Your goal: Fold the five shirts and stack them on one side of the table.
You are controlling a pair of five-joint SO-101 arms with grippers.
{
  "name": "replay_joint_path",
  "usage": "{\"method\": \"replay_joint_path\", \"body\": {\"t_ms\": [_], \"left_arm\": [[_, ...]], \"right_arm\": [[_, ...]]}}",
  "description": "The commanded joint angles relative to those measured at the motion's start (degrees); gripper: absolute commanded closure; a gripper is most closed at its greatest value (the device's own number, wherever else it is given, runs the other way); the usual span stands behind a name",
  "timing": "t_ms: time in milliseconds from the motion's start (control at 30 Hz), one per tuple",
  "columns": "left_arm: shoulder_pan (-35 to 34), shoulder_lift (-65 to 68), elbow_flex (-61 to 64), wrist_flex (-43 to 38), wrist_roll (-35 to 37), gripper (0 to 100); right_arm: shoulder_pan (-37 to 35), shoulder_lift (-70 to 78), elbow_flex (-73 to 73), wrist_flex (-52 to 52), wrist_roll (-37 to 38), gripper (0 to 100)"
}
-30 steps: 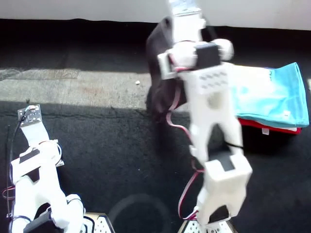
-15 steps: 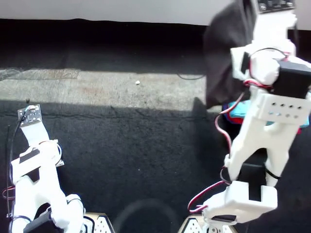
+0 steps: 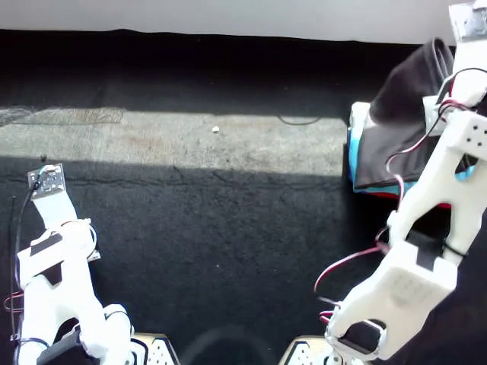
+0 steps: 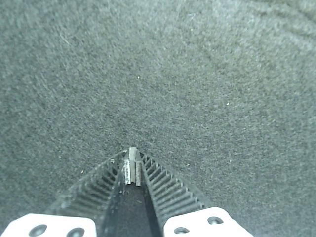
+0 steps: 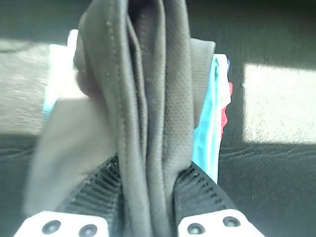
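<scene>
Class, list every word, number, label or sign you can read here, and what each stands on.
None can be read.
The dark shirt in the right claw and the folded stack under it show no print.
Any marks on the left arm's small board are too small to tell.

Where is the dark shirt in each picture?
High view: the dark shirt hangs at the far right, draping onto the stack.
Right wrist view: the dark shirt runs up the middle, pinched in the right gripper.
Left wrist view: the left gripper sits over the black mat.
Shared landmark: the light blue shirt under it, seen again in the right wrist view.
</scene>
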Motion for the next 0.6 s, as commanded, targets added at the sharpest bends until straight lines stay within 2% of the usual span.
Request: {"method": "replay_joint_path", "body": {"t_ms": [0, 267, 333, 467, 567], "left_arm": [[0.48, -1.19, 0.04, -0.79, -0.53, 99], [0.48, -1.19, 0.04, -0.79, -0.53, 99], [0.48, -1.19, 0.04, -0.79, -0.53, 99], [0.57, -1.19, 0.04, -0.79, -0.53, 99], [0.57, -1.19, 0.04, -0.79, -0.53, 99]], "right_arm": [[3.65, 6.29, -0.48, -6.99, 3.87, 99.2], [7.25, 13.76, -0.48, -15.34, 8.09, 98.8], [7.25, 13.85, -0.48, -14.73, 8.26, 94.4], [7.16, 13.67, -1.45, -13.14, 7.91, 77.1], [6.81, 13.23, -7.43, -10.77, 7.03, 78.7]]}}
